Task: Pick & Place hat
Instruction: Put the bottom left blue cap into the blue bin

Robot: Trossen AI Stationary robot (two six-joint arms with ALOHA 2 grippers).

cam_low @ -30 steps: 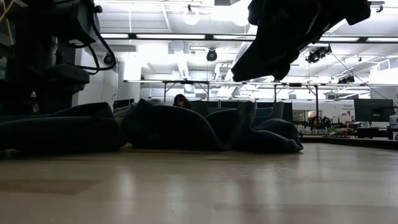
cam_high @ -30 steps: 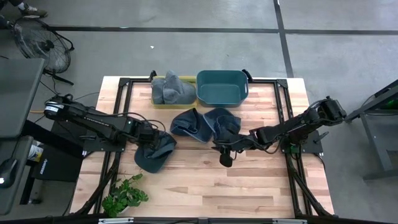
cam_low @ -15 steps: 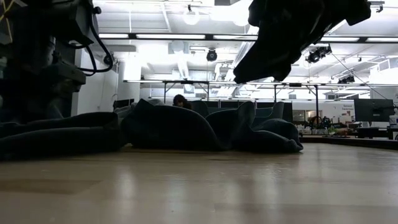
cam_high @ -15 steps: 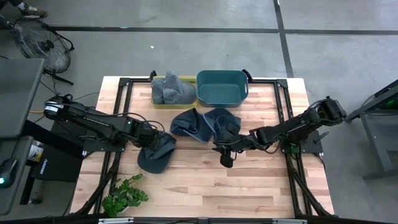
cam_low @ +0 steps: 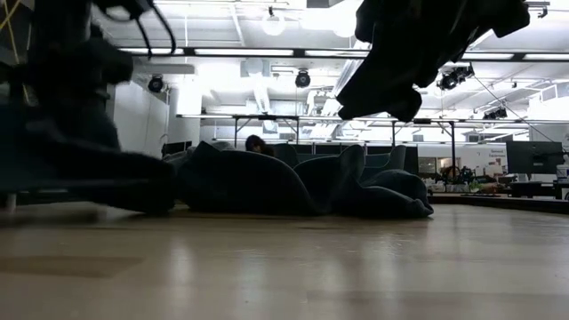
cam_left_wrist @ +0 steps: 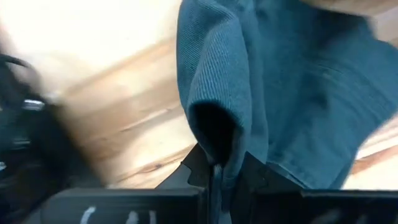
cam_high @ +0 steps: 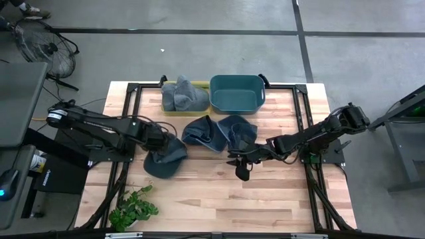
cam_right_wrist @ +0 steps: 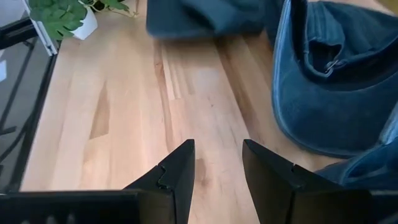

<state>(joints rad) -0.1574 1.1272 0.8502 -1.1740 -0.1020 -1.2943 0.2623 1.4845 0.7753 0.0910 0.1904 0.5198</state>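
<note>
My left gripper (cam_high: 158,141) points down near the table's left side and is shut on a blue ribbed hat (cam_high: 163,159), which bunches below it; the hat (cam_low: 89,173) shows blurred in the low view. Two more blue hats (cam_high: 199,131) (cam_high: 236,129) lie at the table's middle. Grey hats (cam_high: 182,96) fill a yellow-green bin at the back, beside a teal bin (cam_high: 237,99). My right gripper (cam_high: 240,171) (cam_right_wrist: 217,146) hangs open over bare wood, just in front of the middle hats, with nothing between its fingers. My left gripper pinches a raised fold of the hat's ribbed cloth (cam_left_wrist: 219,155) between its two fingers, from above, pointing down. The hat hangs below the fingers and spreads out wider farther down. Whether its lower end (cam_low: 133,191) still touches the table, I cannot tell.
A small potted plant (cam_high: 133,209) stands at the near left corner. Black frame rails (cam_high: 129,89) run along the table's edges. Bare wood (cam_high: 219,199) lies across the near half of the table.
My left gripper has gone up, drawing the hat's pinched fold with it. The hat has gathered in under the gripper and shifted slightly toward the far edge. My right arm has stayed in place.
</note>
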